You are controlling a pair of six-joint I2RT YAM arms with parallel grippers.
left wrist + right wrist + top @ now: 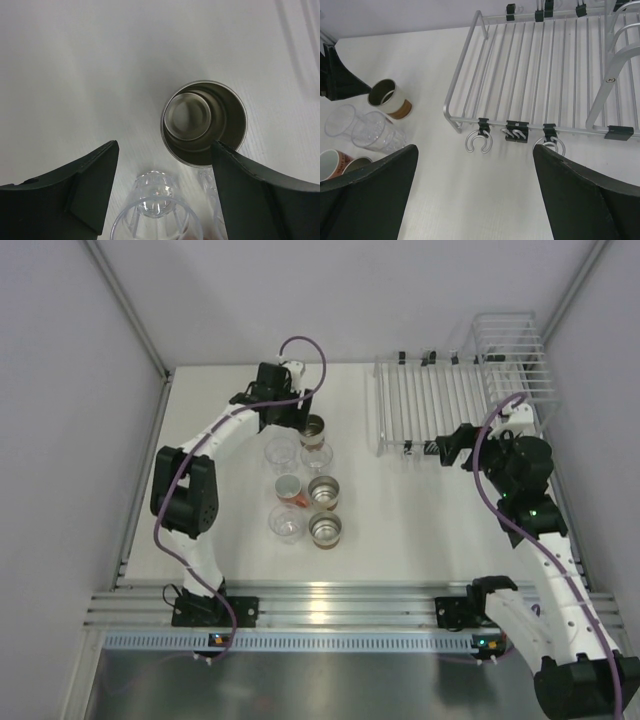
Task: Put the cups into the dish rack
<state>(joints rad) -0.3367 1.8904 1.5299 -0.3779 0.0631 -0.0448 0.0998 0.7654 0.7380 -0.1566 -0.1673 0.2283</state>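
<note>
I have the left hand (165, 150) hanging over the far end of the cluster. It is spread wide and holds nothing. The brown cup with a shiny metal inside (204, 122) stands upright just ahead of its fingertips. The right-side finger (255, 195) is close by the rim, but I cannot tell whether it touches. I judge this to be the line-up for a grasp. The spread looks wide enough to take the cup's body, and the cup sits on the outside of the group, so it is the easiest one to reach.

Two clear plastic cups (150, 210) stand right beside it, under the wrist. A careless close could knock them over.

None of the cups is in the white wire dish rack (430, 405) yet. All seven sit together on the white desk (400, 510), left of centre. The salmon-orange cup (290, 490) among them stands upright.

The right hand (475, 150) is fully open and empty. It hovers just before the rack's near edge, by the low flat bars, with the taller wire basket (512, 355) beyond. There it stays out of the left arm's way, and I take it to be ready for a handover.
</note>
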